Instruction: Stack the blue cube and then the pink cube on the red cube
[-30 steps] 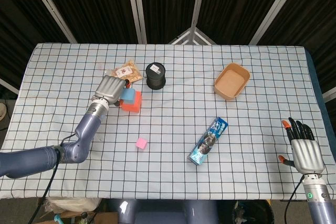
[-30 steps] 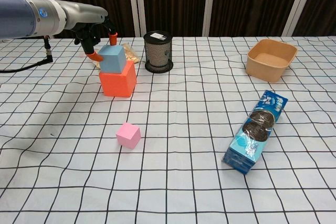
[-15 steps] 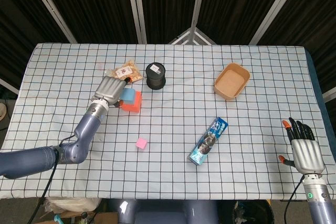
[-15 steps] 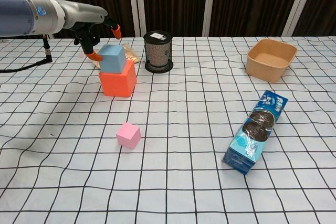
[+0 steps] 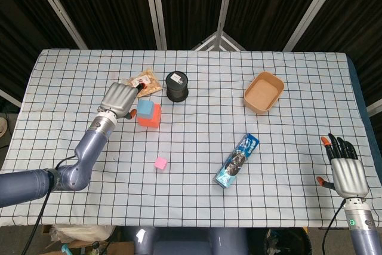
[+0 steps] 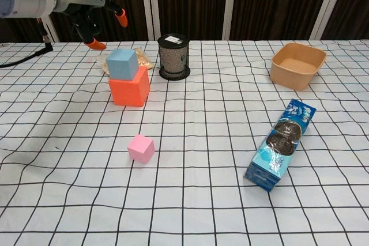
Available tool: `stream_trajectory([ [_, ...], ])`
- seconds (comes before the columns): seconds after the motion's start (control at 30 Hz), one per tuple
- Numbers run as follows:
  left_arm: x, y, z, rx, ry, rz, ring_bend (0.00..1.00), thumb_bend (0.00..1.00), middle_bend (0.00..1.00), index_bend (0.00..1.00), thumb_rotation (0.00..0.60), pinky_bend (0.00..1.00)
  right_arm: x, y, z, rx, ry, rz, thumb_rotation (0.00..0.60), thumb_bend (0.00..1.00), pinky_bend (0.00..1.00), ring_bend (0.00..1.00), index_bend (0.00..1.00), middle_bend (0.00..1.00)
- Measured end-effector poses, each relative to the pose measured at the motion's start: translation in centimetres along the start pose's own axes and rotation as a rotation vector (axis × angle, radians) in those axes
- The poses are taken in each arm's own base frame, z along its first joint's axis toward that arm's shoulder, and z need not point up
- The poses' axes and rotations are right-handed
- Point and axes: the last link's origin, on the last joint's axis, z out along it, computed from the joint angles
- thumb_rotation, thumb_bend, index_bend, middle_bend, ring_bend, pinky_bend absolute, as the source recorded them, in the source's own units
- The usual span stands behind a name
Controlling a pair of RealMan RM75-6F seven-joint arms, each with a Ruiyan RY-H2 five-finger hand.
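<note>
The blue cube rests on top of the red cube at the left of the table. My left hand hovers above and to the left of the stack, fingers apart, holding nothing and clear of the blue cube. The pink cube lies alone on the cloth, nearer the front than the stack. My right hand stays at the table's front right corner, fingers spread and empty; the chest view does not show it.
A black mesh cup stands just right of the stack, a snack packet behind the cubes. A cookie package lies right of centre, a tan bowl at the back right.
My left hand let go of the blue cube, opened, and lifted up and away to the left. The blue cube stays on the red cube. The right hand has not moved.
</note>
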Motion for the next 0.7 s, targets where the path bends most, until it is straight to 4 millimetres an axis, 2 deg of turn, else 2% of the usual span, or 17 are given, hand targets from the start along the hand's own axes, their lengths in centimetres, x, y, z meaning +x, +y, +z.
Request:
stream_trajectory([
  [0.2,2.3,0.4,-3.3,-0.057,0.044,-0.019,0.62,0.38,0.85,0.22,0.6,0.61,0.0,0.0,0.0,0.0,-0.001,0.004,0.6,0.11,0.09,0.0,0.02,0.0],
  [0.33,2.6,0.8,-6.0,-0.089,0.021,-0.043,0.63,0.37,0.85,0.22,0.6,0.62,0.0,-0.1,-0.1,0.002,-0.002,0.005,0.6,0.11,0.09,0.0,0.02,0.0],
  [0.5,0.6,0.9,-9.3,-0.086,-0.08,-0.061,0.63,0.32,0.85,0.23,0.6,0.62,0.1,0.0,-0.1,0.001,-0.003,0.012,0.6,0.11,0.09,0.0,0.02,0.0],
  [0.7,-2.8,1.0,-9.7,-0.063,-0.161,-0.038,0.63,0.3,0.85,0.23,0.6,0.63,0.2,0.2,-0.2,-0.003,-0.001,0.019,0.6,0.11,0.09,0.0,0.02,0.0],
])
